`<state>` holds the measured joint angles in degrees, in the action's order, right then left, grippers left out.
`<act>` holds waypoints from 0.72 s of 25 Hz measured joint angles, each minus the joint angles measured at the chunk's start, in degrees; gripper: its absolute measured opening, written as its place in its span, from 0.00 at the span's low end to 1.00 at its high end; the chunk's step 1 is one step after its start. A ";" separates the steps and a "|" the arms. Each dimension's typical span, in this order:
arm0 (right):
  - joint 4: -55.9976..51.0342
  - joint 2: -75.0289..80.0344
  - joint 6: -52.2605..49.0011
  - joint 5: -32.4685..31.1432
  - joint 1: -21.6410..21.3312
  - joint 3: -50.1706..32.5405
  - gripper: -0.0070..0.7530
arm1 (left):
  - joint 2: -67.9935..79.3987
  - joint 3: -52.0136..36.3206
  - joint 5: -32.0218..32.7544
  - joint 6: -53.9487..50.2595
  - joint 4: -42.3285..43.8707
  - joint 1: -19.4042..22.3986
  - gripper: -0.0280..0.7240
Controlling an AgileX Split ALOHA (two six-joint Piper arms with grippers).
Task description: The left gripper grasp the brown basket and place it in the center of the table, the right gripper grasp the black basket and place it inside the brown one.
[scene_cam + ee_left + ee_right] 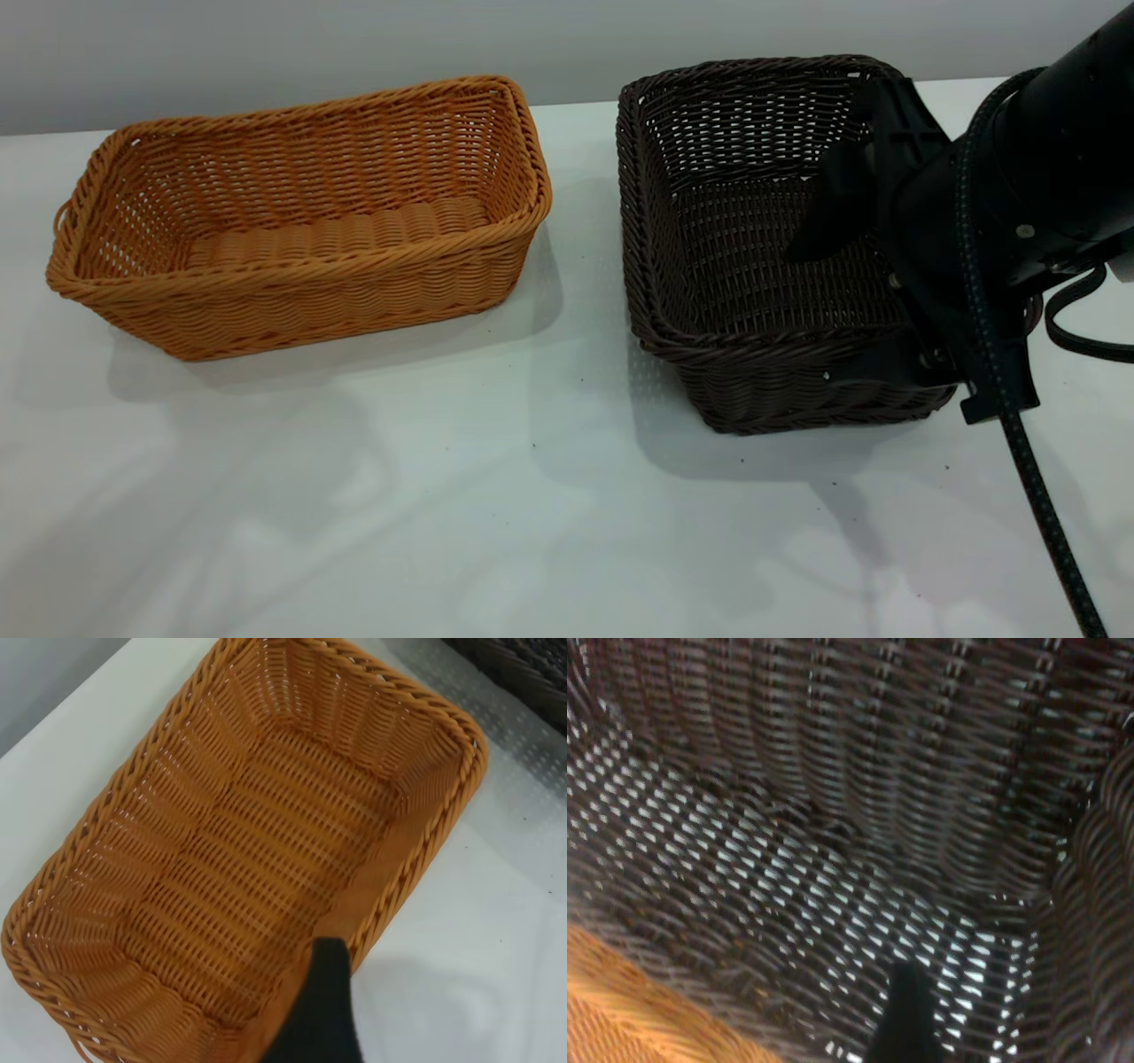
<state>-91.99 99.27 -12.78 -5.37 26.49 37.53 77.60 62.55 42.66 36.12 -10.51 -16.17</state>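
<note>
Straddling the black basket (753,248) wall, not yet gripping, the right gripper (873,283); brown basket (301,213) empty.

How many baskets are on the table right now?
2. The brown basket sits on the table's left side; the black basket sits on its right, with the right hand at it.

My brown basket (301,221) sits upright on the table (443,496), orange-tan with a braided rim. Beside it, apart, stands the black basket (735,266), flat on the table. My right gripper (842,266) reaches over its right wall.
</note>
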 joint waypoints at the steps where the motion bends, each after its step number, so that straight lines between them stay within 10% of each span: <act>1: -0.28 0.22 0.00 0.25 0.00 0.00 0.75 | 0.00 0.00 0.03 0.00 0.00 0.00 0.86; 18: -0.86 11.54 2.46 -0.67 -0.17 5.48 0.73 | 0.00 0.00 1.25 -0.05 0.14 0.00 0.86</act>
<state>-92.84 110.81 -10.32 -6.03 26.32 43.01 77.60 62.55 43.91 36.07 -10.37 -16.17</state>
